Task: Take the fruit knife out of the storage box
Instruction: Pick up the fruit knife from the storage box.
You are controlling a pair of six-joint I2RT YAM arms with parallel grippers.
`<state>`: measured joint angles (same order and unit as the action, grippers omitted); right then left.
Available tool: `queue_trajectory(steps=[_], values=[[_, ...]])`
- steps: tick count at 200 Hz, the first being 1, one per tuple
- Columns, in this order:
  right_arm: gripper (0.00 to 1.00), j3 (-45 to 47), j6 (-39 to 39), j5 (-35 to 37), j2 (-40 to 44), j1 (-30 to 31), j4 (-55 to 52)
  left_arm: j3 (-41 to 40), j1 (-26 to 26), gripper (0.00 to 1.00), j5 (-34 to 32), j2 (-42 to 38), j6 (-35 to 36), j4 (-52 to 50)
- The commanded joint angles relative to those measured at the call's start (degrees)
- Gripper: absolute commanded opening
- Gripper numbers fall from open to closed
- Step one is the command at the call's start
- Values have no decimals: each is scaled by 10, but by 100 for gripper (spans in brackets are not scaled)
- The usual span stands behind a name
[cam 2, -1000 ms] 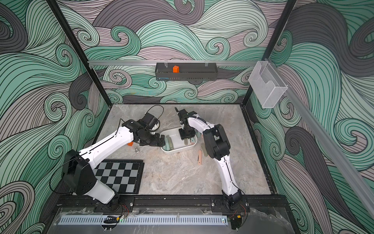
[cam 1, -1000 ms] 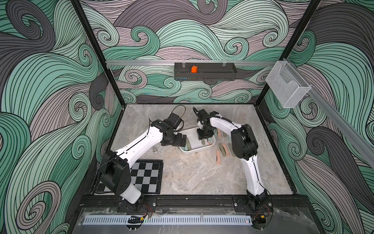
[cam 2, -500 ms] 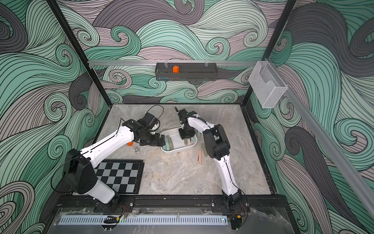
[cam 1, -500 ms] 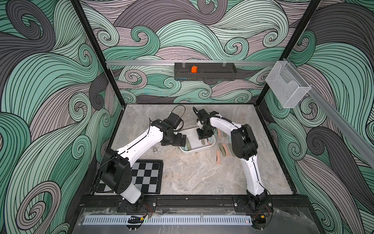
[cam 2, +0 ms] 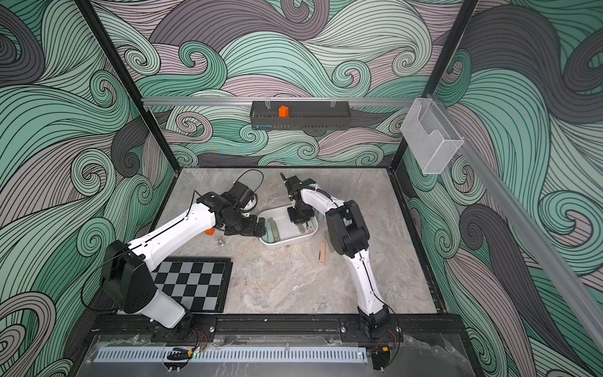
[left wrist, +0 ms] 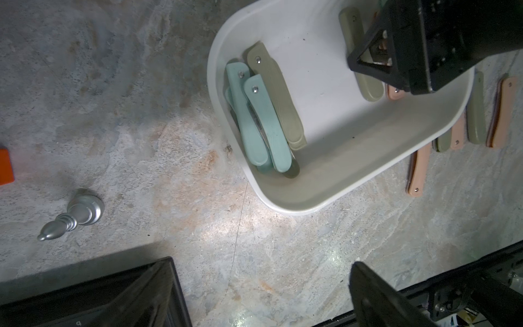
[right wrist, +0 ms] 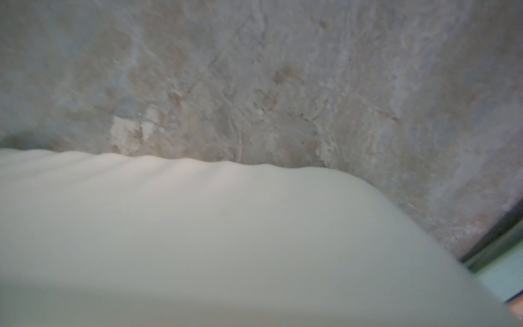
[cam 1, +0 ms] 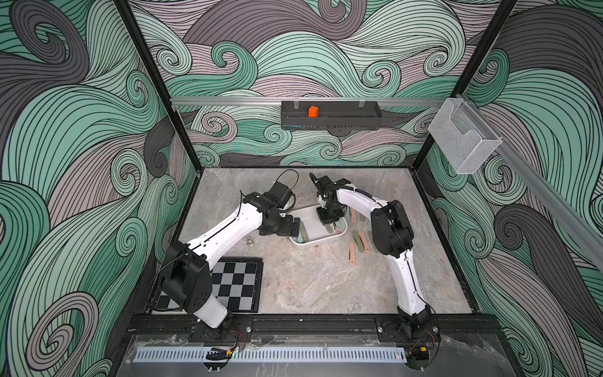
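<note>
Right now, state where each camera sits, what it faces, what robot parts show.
Both top views: high at the front, facing down over the table; both arms show.
Left wrist: on left arm, facing down into the storage box of fruit knives; left end effector and right end effector show.
Right wrist: on right arm, facing the box's wall, blurred; no robot part shows.
All share the storage box.

Right end effector [cam 1: 327,221] is down inside the storage box [left wrist: 283,206], with its wall and loose knives [left wrist: 503,113] crowding the outer side. Bare box floor opens toward the left end effector [cam 1: 296,227], but piled knives [left wrist: 263,113] block there.
</note>
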<state>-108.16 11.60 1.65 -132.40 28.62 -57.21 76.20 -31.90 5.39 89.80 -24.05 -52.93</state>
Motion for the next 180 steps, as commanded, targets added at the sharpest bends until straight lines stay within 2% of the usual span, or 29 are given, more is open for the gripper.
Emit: queue_trajectory(steps=[1, 89, 180], values=[[22, -20, 2, 23, -11, 12, -25, 0, 3, 99, 7, -30, -6, -14], [22, -63, 5, 38, 30, 13, -57, -1, 3, 99, 19, -67, 2, -15], [24, 28, 31, 41, 153, -8, -57, 1, -15, 99, 43, -71, 2, 16]])
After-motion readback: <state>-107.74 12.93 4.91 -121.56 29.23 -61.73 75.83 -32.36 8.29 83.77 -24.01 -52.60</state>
